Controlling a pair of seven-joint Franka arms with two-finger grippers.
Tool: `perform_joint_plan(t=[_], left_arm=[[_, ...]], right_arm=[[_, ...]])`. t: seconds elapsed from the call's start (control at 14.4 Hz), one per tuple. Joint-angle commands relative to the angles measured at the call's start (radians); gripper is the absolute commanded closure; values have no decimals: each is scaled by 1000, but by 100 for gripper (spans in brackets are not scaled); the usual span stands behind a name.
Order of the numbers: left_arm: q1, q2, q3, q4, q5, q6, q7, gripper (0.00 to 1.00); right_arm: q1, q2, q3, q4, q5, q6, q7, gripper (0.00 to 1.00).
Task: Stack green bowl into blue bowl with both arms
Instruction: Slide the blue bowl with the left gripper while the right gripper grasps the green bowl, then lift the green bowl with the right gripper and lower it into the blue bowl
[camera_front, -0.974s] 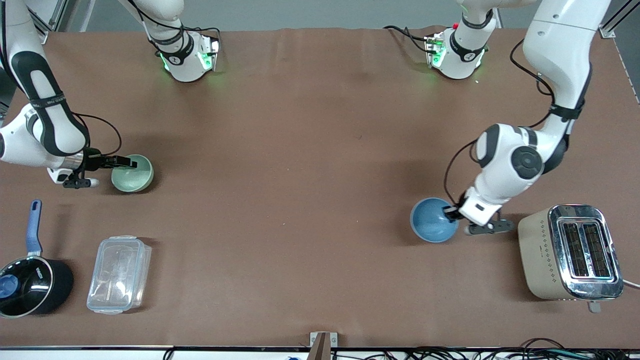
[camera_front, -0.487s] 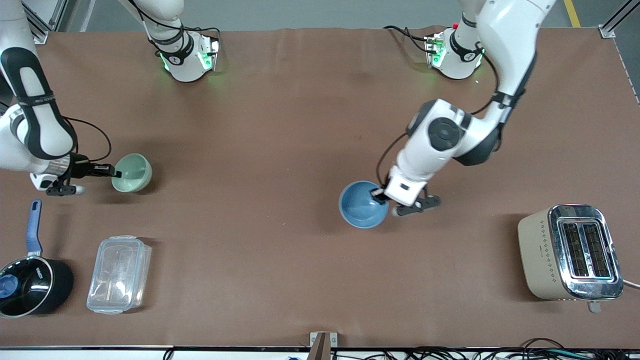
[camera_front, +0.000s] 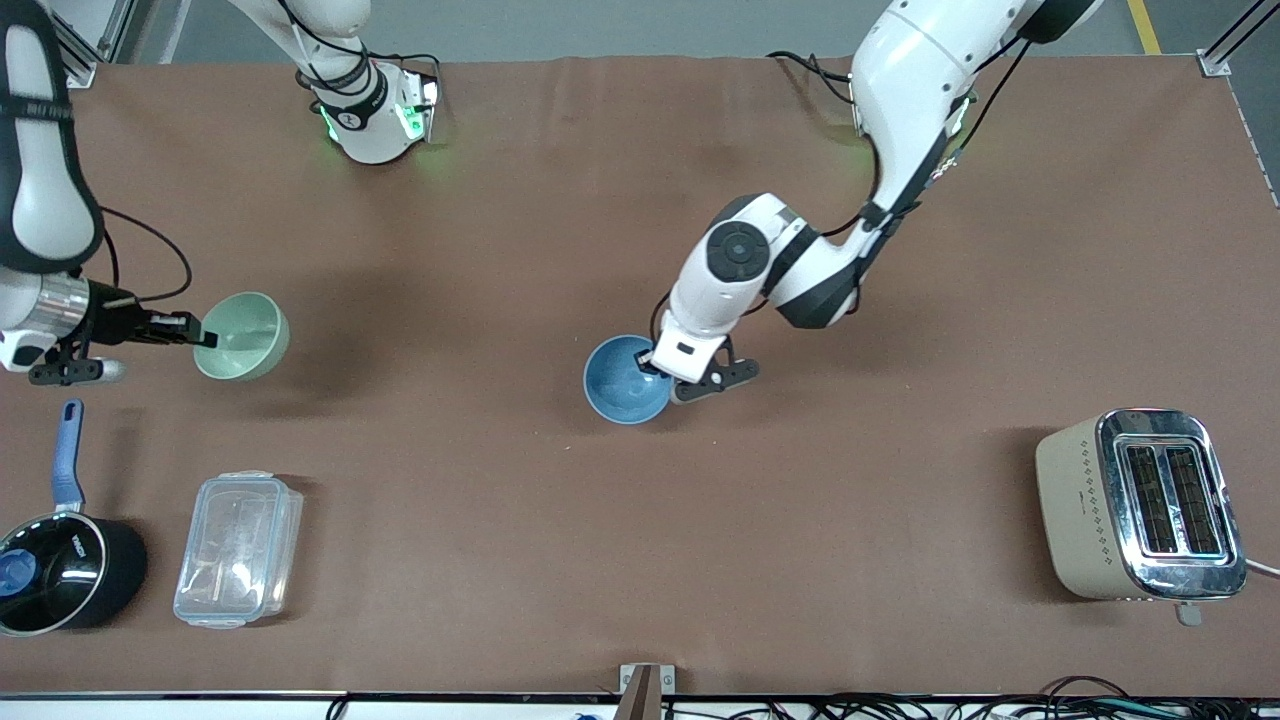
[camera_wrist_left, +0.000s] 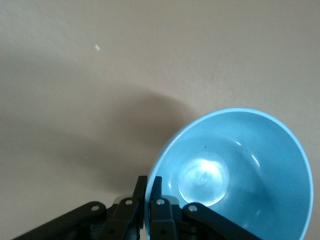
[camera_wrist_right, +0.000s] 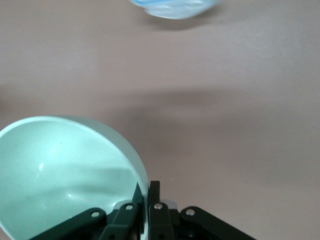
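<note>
Carrying the blue bowl (camera_front: 622, 383), left pincer (camera_front: 652, 362) has reached mid-table.

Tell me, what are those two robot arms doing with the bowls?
Each arm is holding a bowl by its rim. The left gripper pinches the small round blue bowl over the middle of the brown table. The right gripper pinches the small pale green bowl near the right arm's end. The bowls are not stacked yet.
</note>
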Motion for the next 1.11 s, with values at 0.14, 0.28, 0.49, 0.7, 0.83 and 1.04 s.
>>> perform_joint_plan(t=[0.14,0.28,0.49,0.7,0.83,1.04], left_arm=[[-52,102,10,85,77,-7,-89,99],[-50,116,10,87,77,-7,-89,98],[-41,101,24,88,79,-7,-78,24],[16,47,36,127,80,-36,-78,0],[80,-23,39,128,94,-117,-72,0],[187,-92,38,128,157,-255,16,0]], right_arm=[[230,-28,-3,-30,16,77,298,100],[381,-20,-5,-27,14,180,493,100],[555,9,-5,-19,14,282,746,100],[653,66,-5,24,14,311,892,100],[689,104,-3,41,16,315,913,100],[756,165,-3,39,17,378,933,99]])
